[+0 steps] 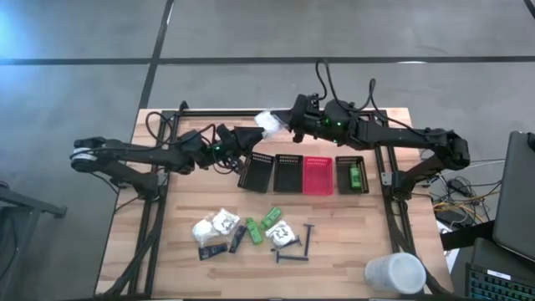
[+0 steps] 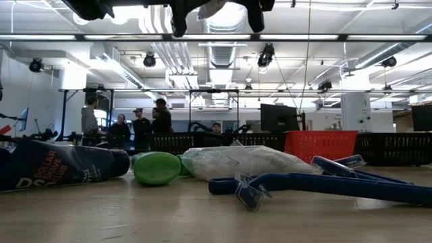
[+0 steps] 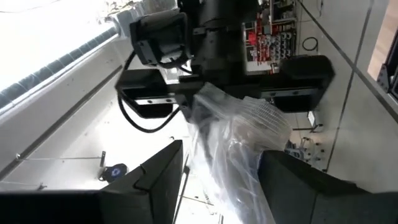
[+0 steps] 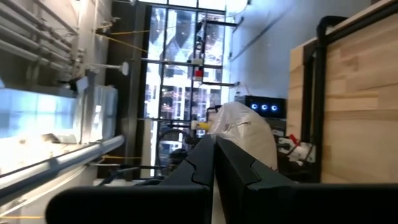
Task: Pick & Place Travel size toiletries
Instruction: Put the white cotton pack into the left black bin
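- Hanging above the bench's (image 1: 167, 251) far edge, a white crinkly packet (image 1: 269, 123) stretches between both hands.
- Right hand (image 1: 288, 121) is clamped on one end.
- Left hand (image 1: 255, 134), fingers apart, straddles the other.

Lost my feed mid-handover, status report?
Right end effector shut on white packet. Left end effector open around it, above the bins. Nothing in the way.

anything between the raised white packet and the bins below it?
Nothing visible. The white packet hangs between the right pincer, shut on it, and the open left pincer, above the table's far edge beside the black bins.
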Robot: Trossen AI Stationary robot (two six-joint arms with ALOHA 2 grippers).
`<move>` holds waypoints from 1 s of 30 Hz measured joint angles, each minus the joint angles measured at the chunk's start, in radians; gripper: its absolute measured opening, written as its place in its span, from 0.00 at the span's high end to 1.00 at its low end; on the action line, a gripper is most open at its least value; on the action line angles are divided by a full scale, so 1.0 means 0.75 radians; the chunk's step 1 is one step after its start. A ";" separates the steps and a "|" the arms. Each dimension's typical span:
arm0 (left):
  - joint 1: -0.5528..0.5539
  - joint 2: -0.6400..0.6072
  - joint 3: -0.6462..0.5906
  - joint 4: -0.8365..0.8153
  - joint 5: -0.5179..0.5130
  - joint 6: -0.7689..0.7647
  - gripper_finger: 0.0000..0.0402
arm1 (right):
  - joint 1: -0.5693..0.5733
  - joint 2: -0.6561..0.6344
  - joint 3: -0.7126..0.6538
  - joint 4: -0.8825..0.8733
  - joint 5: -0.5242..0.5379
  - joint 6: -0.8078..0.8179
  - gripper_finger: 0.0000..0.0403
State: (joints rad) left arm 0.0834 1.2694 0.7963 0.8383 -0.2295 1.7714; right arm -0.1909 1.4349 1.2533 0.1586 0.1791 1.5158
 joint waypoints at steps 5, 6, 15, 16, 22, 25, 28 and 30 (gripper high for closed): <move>0.000 0.000 0.000 -0.049 -0.010 -0.042 0.50 | 0.000 0.000 0.000 0.046 0.005 0.001 0.98; 0.000 0.000 0.000 -0.067 -0.014 -0.052 0.51 | 0.001 -0.001 0.000 0.045 0.005 0.002 0.98; 0.000 0.000 -0.001 -0.131 -0.044 -0.061 0.80 | 0.001 0.001 0.000 0.043 0.006 0.003 0.98; 0.000 0.000 -0.001 -0.131 -0.050 -0.059 0.84 | 0.001 0.001 0.000 0.043 0.006 0.001 0.98; -0.015 0.000 0.003 -0.134 -0.147 -0.106 0.97 | 0.001 0.001 0.000 0.041 0.009 -0.015 0.98; -0.027 0.000 0.003 -0.133 -0.192 -0.109 0.97 | 0.001 0.001 0.000 0.020 0.007 -0.036 0.98; -0.040 0.000 0.003 -0.190 -0.223 -0.126 0.97 | 0.000 -0.002 0.000 -0.073 0.003 -0.042 0.98; -0.052 0.000 0.003 -0.239 -0.241 -0.165 0.97 | 0.000 -0.009 0.000 -0.171 0.004 -0.049 0.97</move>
State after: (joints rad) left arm 0.0446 1.2694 0.7982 0.6589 -0.4099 1.6475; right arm -0.1909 1.4281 1.2533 0.0306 0.1818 1.4793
